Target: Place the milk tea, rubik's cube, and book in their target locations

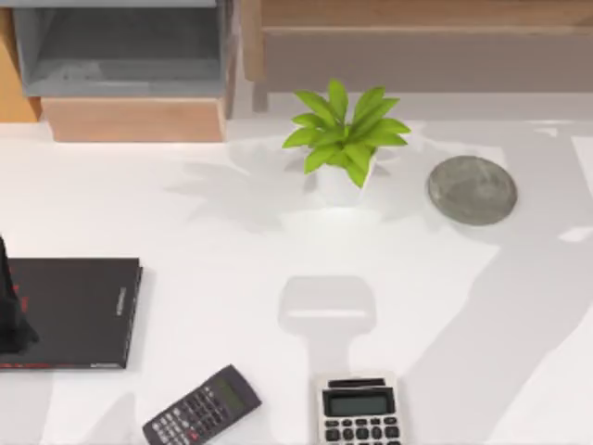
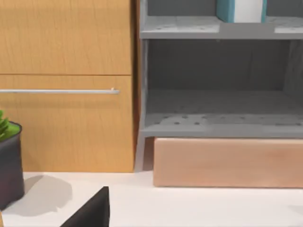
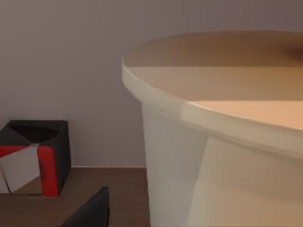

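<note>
The teal book with white page edges stands on the upper level of the grey shelf in the left wrist view. Close in the right wrist view stands a pale cup with a peach-beige top, the milk tea. The rubik's cube, showing black, red and white, sits beside and beyond it on a brown wooden surface. A round grey coaster lies at the right of the table. A flat black book lies at the left. My left gripper hangs over the black book's left part. A dark part of my right gripper sits near the milk tea.
A green plant in a white pot stands mid-table at the back. Two calculators lie at the front edge. The grey shelf and a wooden cabinet line the back left. A dark pot stands by the cabinet.
</note>
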Controlling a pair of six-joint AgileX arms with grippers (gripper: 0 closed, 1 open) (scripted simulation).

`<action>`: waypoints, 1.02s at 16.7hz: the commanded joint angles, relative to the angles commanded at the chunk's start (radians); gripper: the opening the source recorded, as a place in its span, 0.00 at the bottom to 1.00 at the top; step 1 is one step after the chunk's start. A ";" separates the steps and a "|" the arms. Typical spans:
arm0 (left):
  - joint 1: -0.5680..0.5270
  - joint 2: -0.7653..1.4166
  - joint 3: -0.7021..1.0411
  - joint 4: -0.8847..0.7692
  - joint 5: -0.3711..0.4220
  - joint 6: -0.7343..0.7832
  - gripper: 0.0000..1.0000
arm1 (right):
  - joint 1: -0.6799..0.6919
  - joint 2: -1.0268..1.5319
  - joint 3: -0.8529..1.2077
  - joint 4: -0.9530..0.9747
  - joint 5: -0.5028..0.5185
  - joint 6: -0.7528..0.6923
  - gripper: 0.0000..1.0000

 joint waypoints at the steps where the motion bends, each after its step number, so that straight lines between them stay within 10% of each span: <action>1: 0.000 0.000 0.000 0.000 0.000 0.000 1.00 | 0.000 0.000 0.000 0.000 0.000 0.000 1.00; 14: 0.000 0.000 0.000 0.000 0.000 0.000 1.00 | 0.000 0.000 0.000 0.000 0.000 0.000 0.02; 17: 0.000 0.000 0.000 0.000 0.000 0.000 1.00 | 0.000 0.000 0.000 0.000 0.000 0.000 0.00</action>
